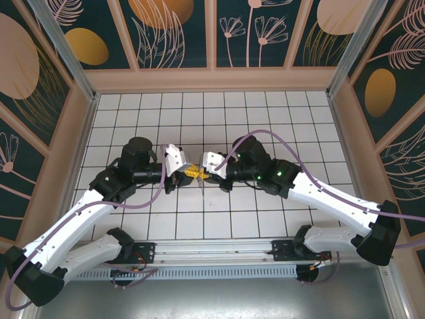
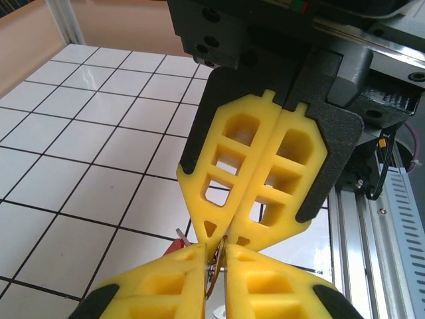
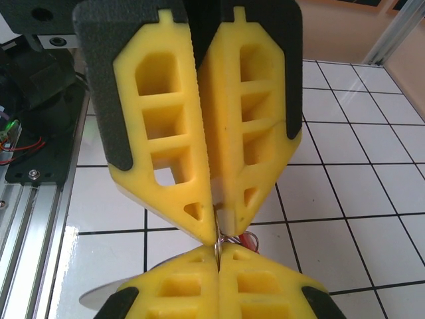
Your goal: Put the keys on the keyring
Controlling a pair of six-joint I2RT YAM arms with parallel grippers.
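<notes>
My two grippers meet tip to tip above the middle of the tiled floor. The keyring (image 2: 215,268) is a thin metal loop seen edge-on, running between both pairs of yellow fingers. My left gripper (image 2: 216,266) (image 1: 187,173) pinches it with a slim gap left between the pads. My right gripper (image 3: 218,256) (image 1: 202,173) is shut tight on the keyring (image 3: 217,236). A red-headed piece (image 3: 248,238) (image 2: 173,246) and a silvery key tip (image 2: 180,233) hang beside the fingertips. The keys (image 1: 199,186) dangle just below the grippers. Most of the loop is hidden by the fingers.
White tiled floor (image 1: 265,119) lies inside low peach walls (image 1: 212,78). An aluminium rail (image 1: 219,256) carrying the arm bases runs along the near edge. Purple cables (image 1: 279,143) loop over both arms.
</notes>
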